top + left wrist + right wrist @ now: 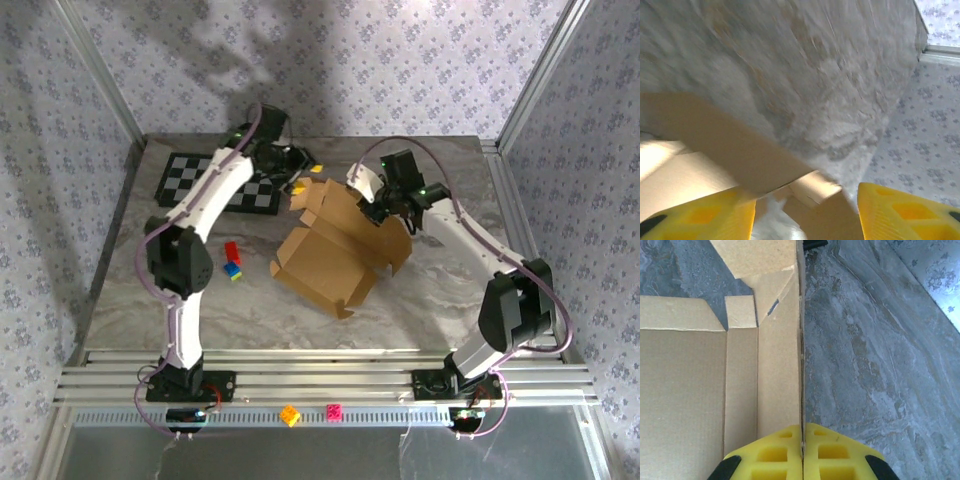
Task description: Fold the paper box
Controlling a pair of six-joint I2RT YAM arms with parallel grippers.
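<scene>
Cardboard: the paper box (335,255) sits half-folded with its walls raised, mid-way across the marble desk (250,315).
Right tool (802,440): clenched on the thin top edge of the box's upright right-hand wall.
Left tool (807,212): released, with yellow fingers (900,212) spread at the box's far corner and a flap lying between them.
Checkerboard mat (190,180): beyond the box, to its far left.
Small blocks (232,260): red and blue, near the box's left side.
</scene>
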